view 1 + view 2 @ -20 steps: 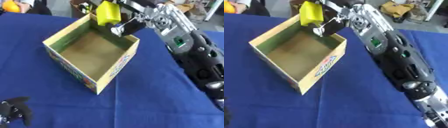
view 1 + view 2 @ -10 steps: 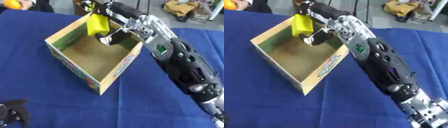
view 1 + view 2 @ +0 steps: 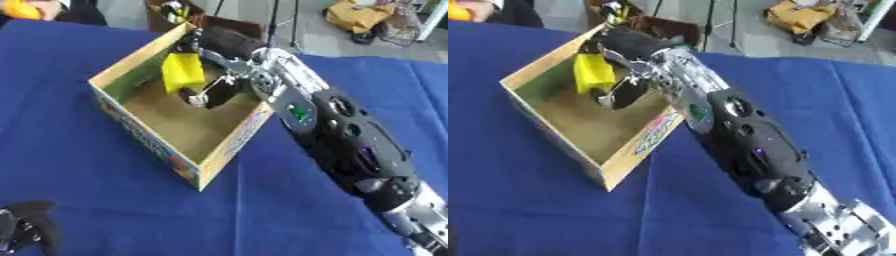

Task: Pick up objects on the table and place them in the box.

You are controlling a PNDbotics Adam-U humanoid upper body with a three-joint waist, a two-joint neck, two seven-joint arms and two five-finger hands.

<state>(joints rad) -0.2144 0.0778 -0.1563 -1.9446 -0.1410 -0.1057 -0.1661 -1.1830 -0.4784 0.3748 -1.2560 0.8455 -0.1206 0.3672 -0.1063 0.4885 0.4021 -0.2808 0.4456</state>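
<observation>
Right hand: the right hand (image 3: pixel 214 75) reaches from the right side over the right rim of the box, and its fingers are curled around the yellow object.
Yellow object: the yellow object (image 3: pixel 183 72) hangs inside the box, near the far corner, above the brown floor; I cannot tell if it touches the wall.
Box: the cardboard box (image 3: pixel 149 140) stands open on the blue table (image 3: pixel 79 165), with one corner pointing to the camera. Its near half is free.
Right arm: the black forearm (image 3: pixel 350 145) lies across the box's right rim and covers the table to the right of it.
Left hand: the left hand (image 3: pixel 26 230) shows at the lower left corner, well apart from the box; I cannot tell how its fingers stand.
Open room: bare cloth lies on the left and in front of the box.
</observation>
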